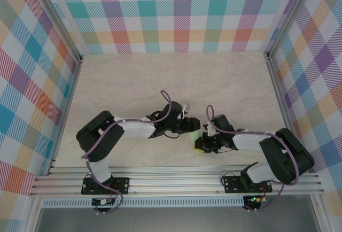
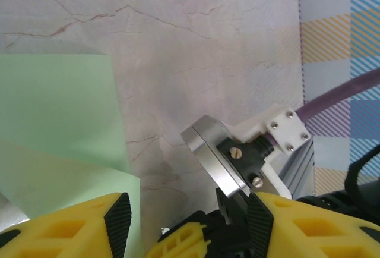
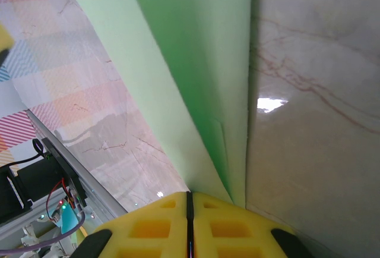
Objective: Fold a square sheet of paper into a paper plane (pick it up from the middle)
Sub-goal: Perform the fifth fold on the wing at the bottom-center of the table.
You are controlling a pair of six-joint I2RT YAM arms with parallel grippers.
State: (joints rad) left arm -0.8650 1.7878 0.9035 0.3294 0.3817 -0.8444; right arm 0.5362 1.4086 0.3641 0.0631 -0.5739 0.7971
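The square sheet of paper [image 1: 194, 137] is pale green and creased into layers, lying between the two arms near the table's front middle. In the left wrist view the paper [image 2: 59, 121] covers the left side, and a lower layer reaches the left finger pad. My left gripper [image 1: 188, 126] [image 2: 189, 225] is open, with part of the right gripper between its pads. My right gripper [image 1: 204, 145] [image 3: 190, 195] is shut, its yellow fingers together. The folded paper [image 3: 178, 62] runs under their tips, one flap raised. I cannot tell whether paper is pinched.
The marbled table [image 1: 160, 82] stretches away behind the arms, bounded by plaid walls [image 1: 181, 13]. An aluminium rail [image 1: 176, 178] runs along the near edge. The right arm's metal wrist plate [image 2: 217, 157] and purple cable [image 2: 338, 97] sit close in front of my left gripper.
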